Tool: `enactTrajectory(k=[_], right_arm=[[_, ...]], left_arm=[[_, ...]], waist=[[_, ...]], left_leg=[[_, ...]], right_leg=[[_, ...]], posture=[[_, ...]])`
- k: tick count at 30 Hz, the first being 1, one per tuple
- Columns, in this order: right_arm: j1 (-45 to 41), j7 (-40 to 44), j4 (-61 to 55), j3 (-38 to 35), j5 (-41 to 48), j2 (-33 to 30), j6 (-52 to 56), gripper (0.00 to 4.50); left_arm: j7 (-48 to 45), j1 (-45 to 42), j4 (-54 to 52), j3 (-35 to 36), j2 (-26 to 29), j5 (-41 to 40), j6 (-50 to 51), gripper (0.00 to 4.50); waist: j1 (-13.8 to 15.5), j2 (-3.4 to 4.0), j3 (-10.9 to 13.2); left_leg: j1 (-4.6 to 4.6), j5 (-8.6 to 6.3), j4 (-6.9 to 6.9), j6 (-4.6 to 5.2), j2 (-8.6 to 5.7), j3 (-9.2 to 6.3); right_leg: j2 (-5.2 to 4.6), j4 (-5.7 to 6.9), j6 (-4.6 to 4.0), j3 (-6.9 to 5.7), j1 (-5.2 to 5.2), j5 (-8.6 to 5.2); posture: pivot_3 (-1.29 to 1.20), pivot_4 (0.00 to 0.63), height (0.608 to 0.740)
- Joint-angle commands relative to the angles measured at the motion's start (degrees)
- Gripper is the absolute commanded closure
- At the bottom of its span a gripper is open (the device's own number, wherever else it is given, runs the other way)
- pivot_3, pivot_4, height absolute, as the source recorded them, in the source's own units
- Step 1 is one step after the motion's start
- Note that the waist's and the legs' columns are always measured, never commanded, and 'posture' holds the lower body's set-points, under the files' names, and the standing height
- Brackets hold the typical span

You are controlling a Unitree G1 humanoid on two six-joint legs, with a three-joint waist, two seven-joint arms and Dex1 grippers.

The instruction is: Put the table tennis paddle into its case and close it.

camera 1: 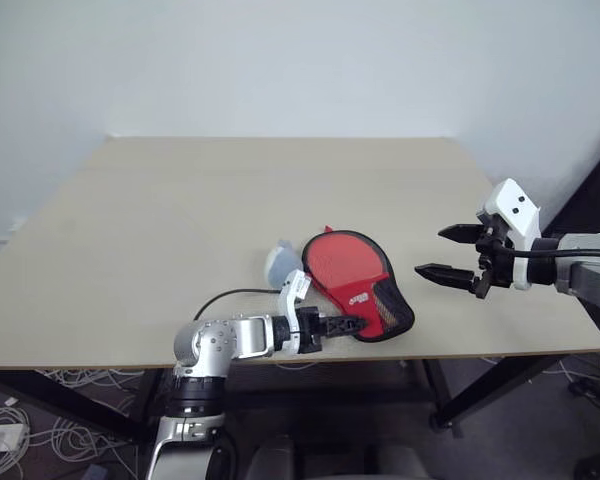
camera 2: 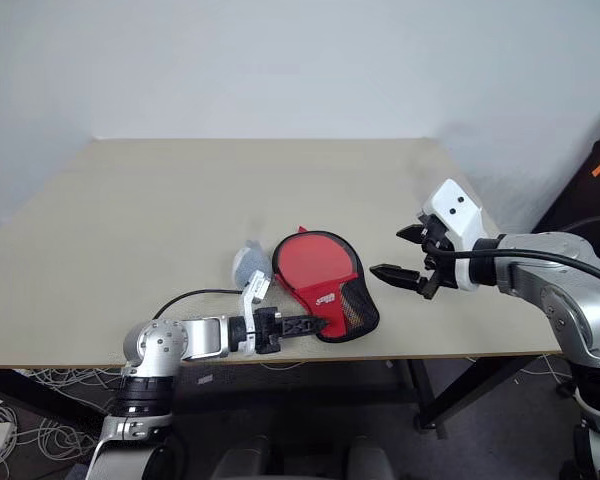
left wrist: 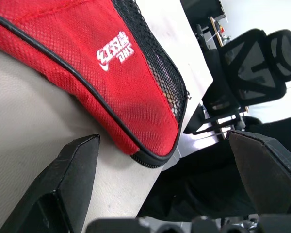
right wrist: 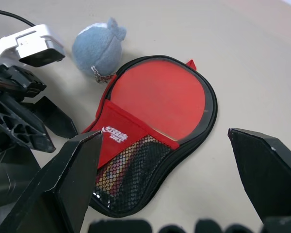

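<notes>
The case (camera 1: 358,282) lies flat near the table's front edge, red side up, with a white logo and a black mesh pocket (right wrist: 133,170) at its narrow end. A smooth round red face (right wrist: 160,94), which looks like the table tennis paddle, shows inside the black rim of its wide end. The handle is covered by the logo panel and mesh. My left gripper (camera 1: 342,324) is open, its fingers either side of the case's narrow end (left wrist: 150,131) at the table edge. My right gripper (camera 1: 430,251) hovers open just right of the case and above it.
A grey plush ball (right wrist: 97,46) rests against the case's far left side, joined by a small chain. The beige table (camera 1: 180,220) stretches back to a white wall. A black cable (camera 1: 235,293) crosses the table by my left arm. An office chair (left wrist: 252,63) stands beyond the front edge.
</notes>
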Motion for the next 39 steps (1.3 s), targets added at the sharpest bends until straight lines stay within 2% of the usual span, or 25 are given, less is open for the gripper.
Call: enactTrajectory(k=[1,10,20,28,31,39], right_arm=[[-0.36,-0.93,-1.48,-2.2,0.92,0.52,0.02,0.0],[-0.47,-2.21,-1.89,-2.12,1.48,1.19,0.65,0.0],[-0.71,-2.93,-1.76,-1.55,1.77,1.9,0.49,0.0],[-1.07,-3.15,-1.74,-1.28,1.72,2.21,0.47,0.0],[-1.12,-3.16,-1.73,-1.32,1.7,2.17,0.46,0.0],[-1.56,-2.39,-1.25,-1.27,1.49,1.44,0.13,0.0]], left_arm=[[4.01,-2.17,2.38,3.16,-2.32,-0.15,3.65,0.04],[10.34,-5.6,5.17,9.51,-7.25,1.24,8.8,0.04],[13.69,-6.97,6.98,12.74,-11.46,2.66,8.25,0.04],[15.8,-7.16,8.65,14.14,-12.8,3.59,7.14,0.04],[16.4,-6.97,9.49,13.94,-12.21,4.23,7.06,0.58],[15.9,-6.84,11.13,13.21,-10.13,5.05,8.17,3.61]], waist=[[-0.01,0.0,0.0],[0.0,-0.02,-0.01],[0.06,-0.02,-0.01],[0.7,-0.03,-0.01],[1.2,-0.03,-0.01],[1.17,-0.05,0.0]], left_leg=[[0.01,0.0,0.0,0.0,0.0,0.0],[0.04,0.0,0.0,0.0,-0.03,-0.03],[0.1,0.0,0.0,0.0,-0.05,-0.03],[0.2,-0.01,0.0,0.0,-0.07,-0.02],[0.28,-0.04,0.0,0.02,-0.07,0.0],[0.29,-0.06,-0.04,0.02,-0.05,0.02]], right_leg=[[0.0,0.0,0.01,0.0,0.01,0.0],[-0.01,-0.01,0.0,0.0,0.07,0.0],[-0.02,-0.02,-0.01,0.0,0.14,0.0],[-0.03,-0.04,0.0,0.01,0.21,-0.01],[-0.04,-0.09,0.01,0.02,0.29,-0.03],[-0.03,-0.06,0.0,0.02,0.24,-0.02]], posture=[[0.0,0.0,0.74],[0.0,0.0,0.74],[0.0,0.0,0.74],[0.0,0.0,0.74],[0.0,0.0,0.74],[0.0,0.0,0.74]])
